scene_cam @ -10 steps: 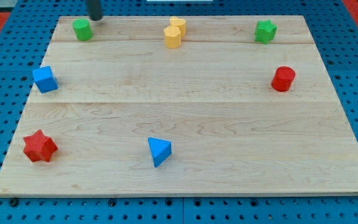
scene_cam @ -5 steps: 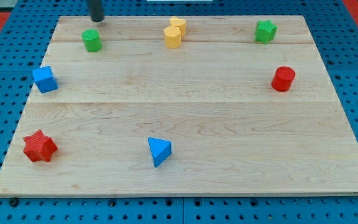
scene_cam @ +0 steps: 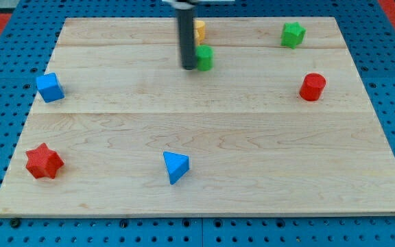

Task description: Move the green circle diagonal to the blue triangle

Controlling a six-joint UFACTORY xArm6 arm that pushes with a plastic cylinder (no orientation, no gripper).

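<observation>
The green circle lies on the wooden board in the upper middle, just below the yellow blocks. My dark rod comes down from the view's top, and my tip rests right against the green circle's left side. The blue triangle lies near the view's bottom, a little left of centre, far below the green circle and my tip.
A yellow block peeks out from behind the rod, the rest of the pair hidden. A green star is at the top right, a red cylinder at the right, a blue cube at the left, and a red star at the bottom left.
The green circle has slid from the top left corner to the right, to the upper middle. My rod has moved right and down with it and now covers part of the yellow blocks.
</observation>
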